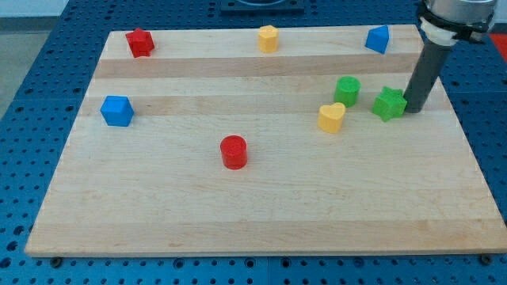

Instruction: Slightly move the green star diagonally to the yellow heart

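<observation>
The green star [388, 104] lies at the view's right on the wooden board [261, 206]. The yellow heart [332, 117] lies to its left and a little lower. My tip [414, 109] stands right against the star's right side, touching or nearly touching it. A green cylinder [346, 90] stands between the two, slightly above them.
A red cylinder [234, 151] sits near the middle. A blue cube [117, 111] is at the left. Along the top edge lie a red star-like block [140, 42], a yellow block [268, 38] and a blue block [378, 39].
</observation>
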You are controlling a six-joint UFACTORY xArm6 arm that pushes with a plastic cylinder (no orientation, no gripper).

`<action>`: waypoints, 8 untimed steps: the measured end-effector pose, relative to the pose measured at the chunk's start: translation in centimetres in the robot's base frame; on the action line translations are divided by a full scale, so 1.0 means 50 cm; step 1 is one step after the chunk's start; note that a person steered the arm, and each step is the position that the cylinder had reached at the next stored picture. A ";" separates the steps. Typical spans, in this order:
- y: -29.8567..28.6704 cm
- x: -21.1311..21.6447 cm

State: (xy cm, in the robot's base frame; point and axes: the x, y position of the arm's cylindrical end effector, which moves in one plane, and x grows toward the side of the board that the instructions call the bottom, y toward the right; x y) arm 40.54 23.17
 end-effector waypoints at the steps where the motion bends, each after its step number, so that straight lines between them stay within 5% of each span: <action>1: 0.026 0.023; 3: 0.002 0.076; 8: -0.131 0.013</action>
State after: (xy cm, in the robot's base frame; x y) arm 41.18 16.60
